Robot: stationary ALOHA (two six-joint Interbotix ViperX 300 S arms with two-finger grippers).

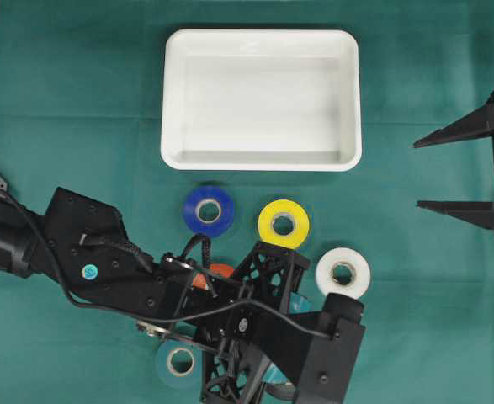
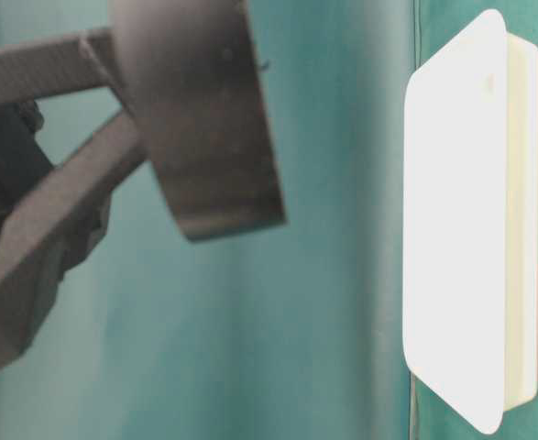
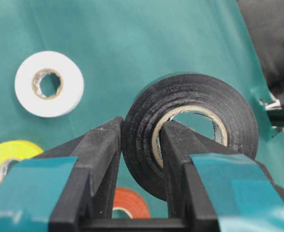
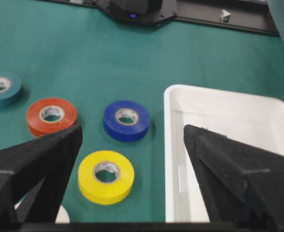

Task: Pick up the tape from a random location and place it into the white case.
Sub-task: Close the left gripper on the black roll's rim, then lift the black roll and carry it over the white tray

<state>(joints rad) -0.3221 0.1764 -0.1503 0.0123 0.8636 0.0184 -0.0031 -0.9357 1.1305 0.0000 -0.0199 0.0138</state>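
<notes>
- Tape first: I have a black roll [image 3: 190, 130] in the left gripper [image 3: 139, 145], one finger pressed on its outer face and the other inside the core, clamped on the roll's wall. That shows at centre of the left wrist view.
- In the table-level view the same roll sits at upper left of the frame with green cloth behind it; I judge it is lifted off the table, though I cannot see its underside.
- Case [image 1: 262, 160] lies at upper centre of the overhead view and is empty; nothing has gone in.
- My left arm fills the lower left to lower centre of the overhead view, well apart from the case, with the loose rolls between them.
- Loose rolls on the cloth: blue [image 1: 209, 210], yellow [image 1: 283, 223], white [image 1: 342, 273], teal [image 1: 177, 363] at the bottom edge, and an orange one [image 1: 221, 271] mostly hidden under my arm.
- Right gripper [image 1: 461, 172] waits at the right edge of the overhead view, fingers spread wide and holding nothing.
- Progress, as I judge it: the pick is done; the carry over the blue and yellow rolls to the case, and the release inside its rim, are left.
- I would watch that the roll does not twist on the finger through its core during the carry.
</notes>
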